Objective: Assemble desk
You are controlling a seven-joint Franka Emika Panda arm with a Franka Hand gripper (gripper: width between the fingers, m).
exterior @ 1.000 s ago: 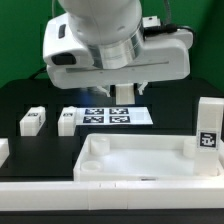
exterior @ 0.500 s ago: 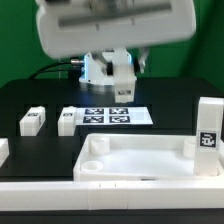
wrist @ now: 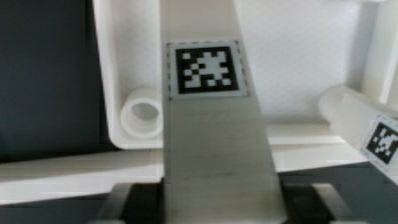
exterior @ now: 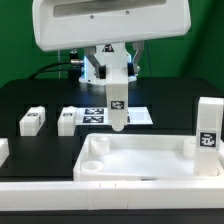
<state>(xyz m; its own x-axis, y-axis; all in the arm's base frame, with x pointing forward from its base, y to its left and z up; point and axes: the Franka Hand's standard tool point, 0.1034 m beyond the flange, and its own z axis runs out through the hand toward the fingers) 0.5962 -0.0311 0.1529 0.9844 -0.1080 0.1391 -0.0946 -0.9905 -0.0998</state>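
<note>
While the gripper (exterior: 117, 84) pinches 1 white leg (exterior: 118, 108) upright, I see it hanging above the desk slab (exterior: 140, 162), near a corner socket (wrist: 143, 115).

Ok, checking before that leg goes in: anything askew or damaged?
Nothing stands out. The tool holds a leg upright over the desk top's far rim; two legs lie flat by the marker board, another leg stands at the exterior view's right.

Clear over the slab (exterior: 150, 157) middle. Blocked at the exterior view's right by an upright leg (exterior: 207, 128), left by a lying leg (exterior: 33, 121) and a second lying leg (exterior: 68, 120), at the far rim by a hanging leg (exterior: 118, 104).
</note>
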